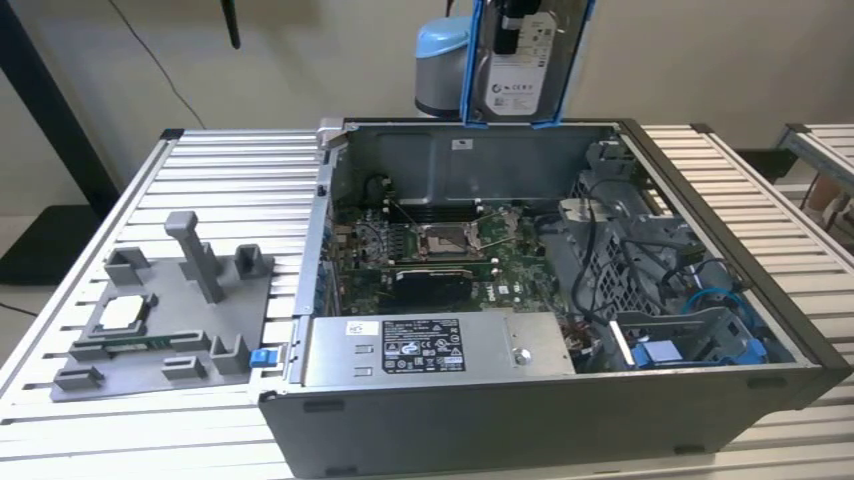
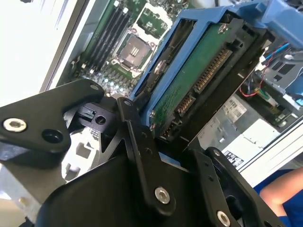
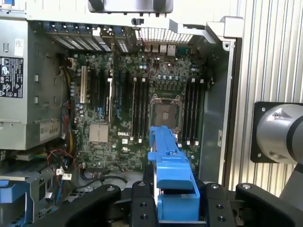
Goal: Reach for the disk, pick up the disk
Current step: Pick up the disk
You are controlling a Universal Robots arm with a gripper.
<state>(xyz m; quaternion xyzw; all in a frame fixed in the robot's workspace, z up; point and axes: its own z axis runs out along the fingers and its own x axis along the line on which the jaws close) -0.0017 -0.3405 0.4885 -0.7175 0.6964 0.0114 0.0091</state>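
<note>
Gripper (image 3: pixel 176 208) closed onto the disk (image 1: pixel 514 75); black fingers (image 2: pixel 142 142) clamp its blue bracket from both sides; disk held upright in the air, label facing the exterior view, above the far wall of the open computer case (image 1: pixel 534 420); motherboard (image 3: pixel 123 109) lies below it; grey fixture (image 1: pixel 174 320) sits on the slatted table (image 1: pixel 227 170), at the exterior view's left, well apart.

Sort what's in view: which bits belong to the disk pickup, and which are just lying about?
In the job:
- disk, lifted above the open case
- gripper, closed on the disk's blue bracket

Lying about:
- computer case
- motherboard and power supply inside it
- grey fixture on the slatted table
- square chip on that fixture
</note>
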